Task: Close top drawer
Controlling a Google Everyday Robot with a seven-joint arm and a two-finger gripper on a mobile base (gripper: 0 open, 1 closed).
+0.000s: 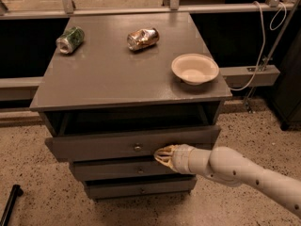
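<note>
The top drawer (pixel 94 145) of the grey cabinet stands partly open, its flat front pulled out a little past the cabinet top, with a small round knob (pixel 137 148) at its centre. My gripper (pixel 161 155) is at the end of the white arm coming in from the lower right. Its tan tip rests against the drawer front, just right of the knob and near the front's lower edge.
On the cabinet top (pixel 117 74) lie a green can (pixel 69 39), a crushed brown can (pixel 142 38) and a white bowl (pixel 194 68). Two lower drawer fronts (pixel 117 171) sit below. A white cable (pixel 263 55) hangs at the right. A black bar (pixel 9 204) lies at the lower left.
</note>
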